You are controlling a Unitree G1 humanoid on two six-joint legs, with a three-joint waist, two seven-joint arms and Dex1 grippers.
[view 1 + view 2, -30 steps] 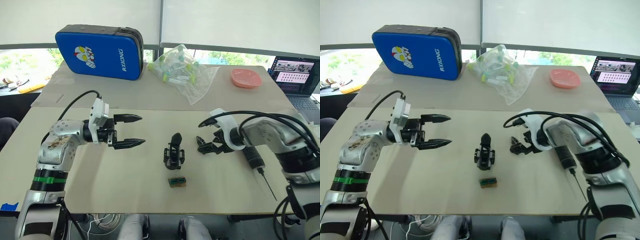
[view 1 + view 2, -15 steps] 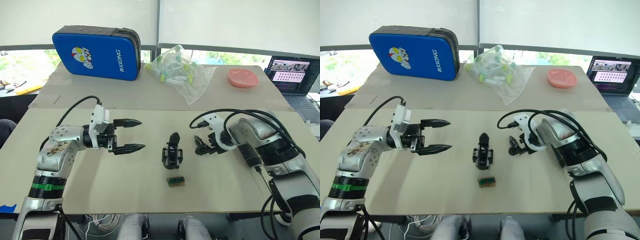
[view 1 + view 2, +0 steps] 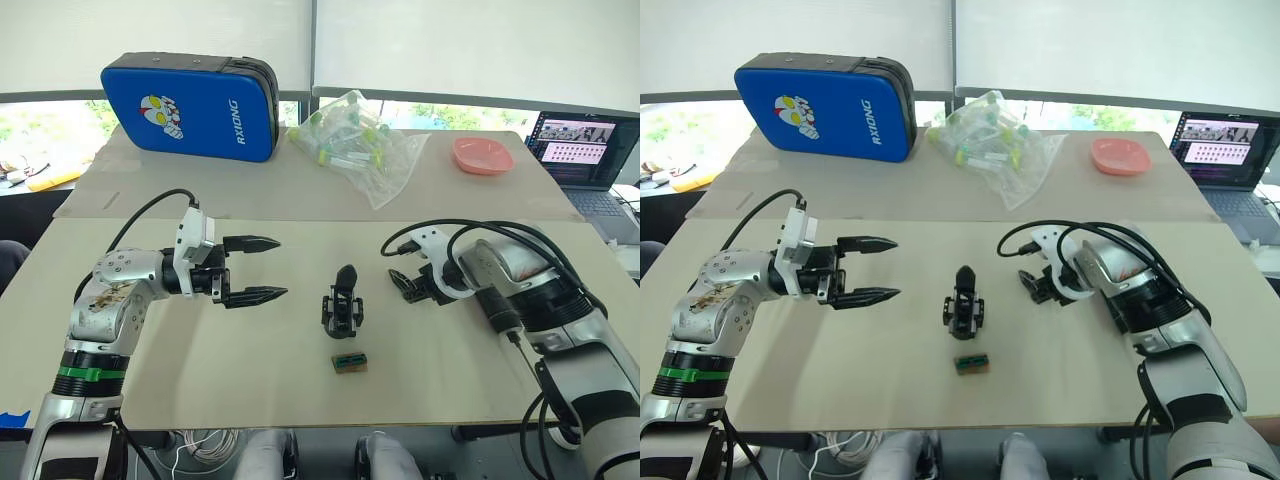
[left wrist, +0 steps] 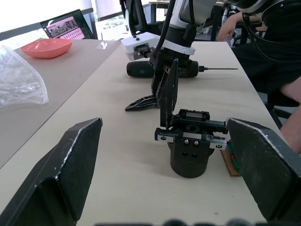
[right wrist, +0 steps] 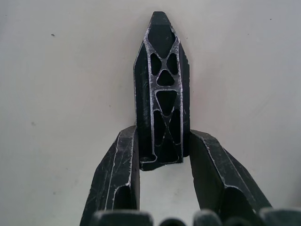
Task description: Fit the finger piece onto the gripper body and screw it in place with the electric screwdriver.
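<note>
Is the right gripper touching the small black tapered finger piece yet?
Touching. In the right wrist view both fingers of the right gripper press the wide end of the small black tapered finger piece.

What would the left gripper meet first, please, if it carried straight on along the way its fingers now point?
Most likely the gripper body. The left gripper is open and points across the table, and its wrist view has the body between the fingers, close to the right-hand one. The finger piece, under the right gripper, lies further back. Depth is unclear.

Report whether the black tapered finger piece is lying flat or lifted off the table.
Lying flat. The black tapered finger piece rests on the beige table, its wide end between the right gripper's fingers, which flank it.
</note>
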